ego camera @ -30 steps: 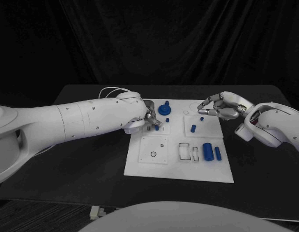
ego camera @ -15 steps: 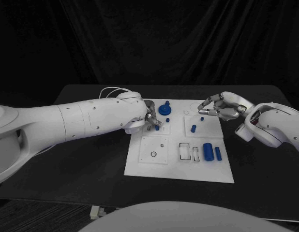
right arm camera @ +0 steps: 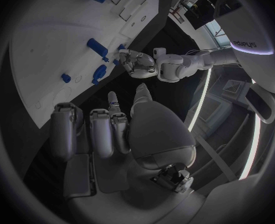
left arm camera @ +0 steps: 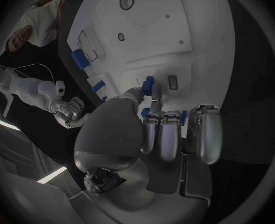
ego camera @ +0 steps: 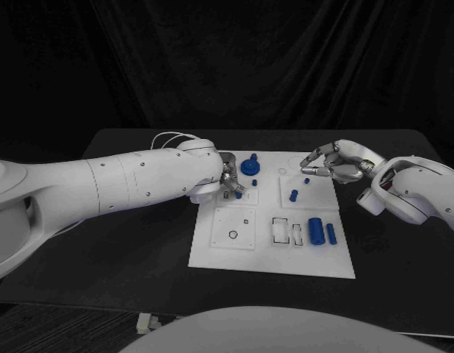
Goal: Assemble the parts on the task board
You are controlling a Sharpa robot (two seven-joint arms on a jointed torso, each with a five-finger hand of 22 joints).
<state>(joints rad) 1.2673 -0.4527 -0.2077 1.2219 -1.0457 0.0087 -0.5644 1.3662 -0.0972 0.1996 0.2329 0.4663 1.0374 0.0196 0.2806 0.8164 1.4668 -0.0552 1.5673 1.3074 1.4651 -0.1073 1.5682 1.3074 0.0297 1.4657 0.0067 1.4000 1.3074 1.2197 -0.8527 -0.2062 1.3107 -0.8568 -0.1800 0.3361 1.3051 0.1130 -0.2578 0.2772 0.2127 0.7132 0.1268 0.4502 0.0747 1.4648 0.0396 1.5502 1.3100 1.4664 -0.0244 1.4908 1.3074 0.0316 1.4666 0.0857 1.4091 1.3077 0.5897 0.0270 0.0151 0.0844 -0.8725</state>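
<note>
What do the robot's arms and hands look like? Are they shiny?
Both arms are thick, smooth and white, with rounded shells dotted with small dark screws. The left arm has a thin white cable looping near its wrist. Each ends in a silver metal hand: the left hand and the right hand have chunky, jointed fingers with grey pads, and they do look a bit shiny.

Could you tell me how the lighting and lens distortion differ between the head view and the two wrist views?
Head view: straight edges, black backdrop, the task board brightly lit. Left wrist view: fisheye bends the board's edges and the left hand looms large. Right wrist view: same circular warp, with the right hand dim and bright light strips curving at the rim.
</note>
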